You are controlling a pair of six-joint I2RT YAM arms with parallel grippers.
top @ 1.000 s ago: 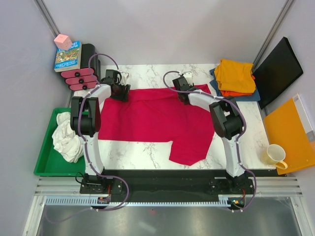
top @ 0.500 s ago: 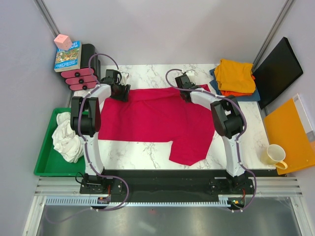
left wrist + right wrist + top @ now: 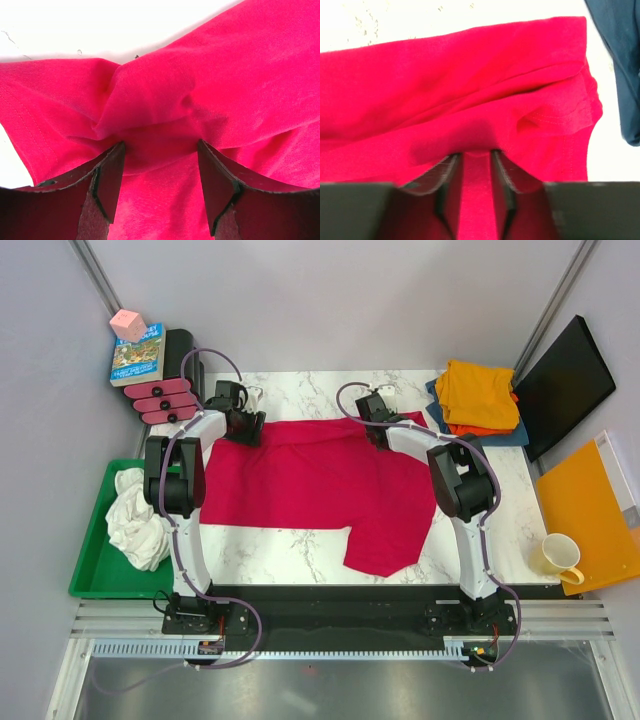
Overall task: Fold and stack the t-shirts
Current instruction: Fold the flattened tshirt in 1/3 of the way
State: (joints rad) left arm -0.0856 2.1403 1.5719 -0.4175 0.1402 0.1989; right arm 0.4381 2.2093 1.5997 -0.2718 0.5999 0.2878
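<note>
A crimson t-shirt (image 3: 310,480) lies spread on the marble table (image 3: 300,390). Its far edge is bunched into folds (image 3: 200,90) (image 3: 470,85). My left gripper (image 3: 247,428) (image 3: 161,145) is at the shirt's far left corner. It is open, its fingers wide apart, with flat cloth under the gap and a fold at the tips. My right gripper (image 3: 372,422) (image 3: 475,155) is at the far right sleeve. It is open only narrowly, and a ridge of red cloth lies against its tips. Folded yellow-orange (image 3: 478,390), orange (image 3: 480,428) and blue (image 3: 515,432) shirts are stacked at the back right.
A green tray (image 3: 90,580) at the left holds a crumpled white shirt (image 3: 135,520). Pink-and-black cases (image 3: 165,400) and a book (image 3: 137,355) stand at the back left. On the right are a black panel (image 3: 565,385), an orange board (image 3: 590,510) and a cream mug (image 3: 558,557).
My right gripper has shifted slightly toward the far edge of the shirt. The left arm and the shirt's outline look unchanged.
</note>
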